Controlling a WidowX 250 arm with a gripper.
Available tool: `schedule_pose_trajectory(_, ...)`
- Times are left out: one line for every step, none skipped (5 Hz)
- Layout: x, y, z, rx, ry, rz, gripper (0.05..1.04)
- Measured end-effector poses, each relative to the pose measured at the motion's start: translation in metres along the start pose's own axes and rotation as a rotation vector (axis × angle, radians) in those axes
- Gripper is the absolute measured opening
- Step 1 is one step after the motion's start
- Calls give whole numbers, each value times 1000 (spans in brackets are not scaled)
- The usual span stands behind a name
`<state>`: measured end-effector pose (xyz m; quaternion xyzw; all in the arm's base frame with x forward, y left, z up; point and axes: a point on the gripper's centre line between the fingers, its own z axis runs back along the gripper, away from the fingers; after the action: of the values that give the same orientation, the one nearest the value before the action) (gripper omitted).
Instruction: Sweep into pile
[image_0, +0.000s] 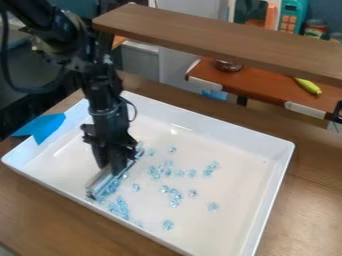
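Note:
The black gripper (119, 167) points down into the left part of a white tray (267, 167), shut on a long, narrow metallic sweeping tool (100, 186). The tool lies low over the tray floor, slanting from lower left to upper right. Clear blue pieces (119, 207) sit along its right side and just below it, near the tray's front wall. More pieces (174, 195) are scattered in loose clusters across the middle, with a few single ones farther right. The gripper hides part of the tool and any pieces behind it.
High tray walls surround the work area, with blue tape (43, 127) on the left wall. A wooden shelf (220, 40) crosses above the back. Behind it, a brown surface (267, 87) holds a yellow-green banana-like object (308, 86) and a small bowl (228, 65).

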<state>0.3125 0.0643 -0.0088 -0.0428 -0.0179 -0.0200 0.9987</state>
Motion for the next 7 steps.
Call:
schedule_pose_trajectory(6, -17, -4, 14, -25, 3, 349)
schedule_pose_trajectory(12, -26, -6, 17, -43, 20, 348)
schedule_pose_trajectory(14, -64, -9, -29, -20, -9, 343)
schedule_pose_trajectory(10, -92, -10, -81, 19, -11, 343)
schedule_pose_trajectory(7, -115, -10, -116, 40, -10, 343)
schedule_pose_trajectory(4, -144, -11, -145, 56, -36, 343)
schedule_pose_trajectory(7, -164, -7, -167, 57, -58, 343)
